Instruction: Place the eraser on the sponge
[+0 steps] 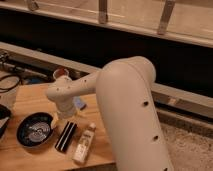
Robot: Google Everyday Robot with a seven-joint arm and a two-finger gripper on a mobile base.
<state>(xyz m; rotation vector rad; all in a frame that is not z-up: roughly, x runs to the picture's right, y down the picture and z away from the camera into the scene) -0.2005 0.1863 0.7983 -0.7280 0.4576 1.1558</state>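
The eraser [65,136], a long black block with a pale stripe, lies on the wooden table [30,100] between a dark bowl and a white bottle. The blue sponge [80,103] lies just behind it, and the white arm hides part of it. My gripper [64,116] hangs at the end of the arm's wrist, right above the far end of the eraser and beside the sponge's left edge. The eraser rests on the table, apart from the sponge.
A dark bowl [35,129] sits left of the eraser and a white bottle [84,144] lies right of it. A small cup [61,73] stands at the table's back edge. Black cables [10,82] lie at the far left. The arm's bulky body covers the table's right side.
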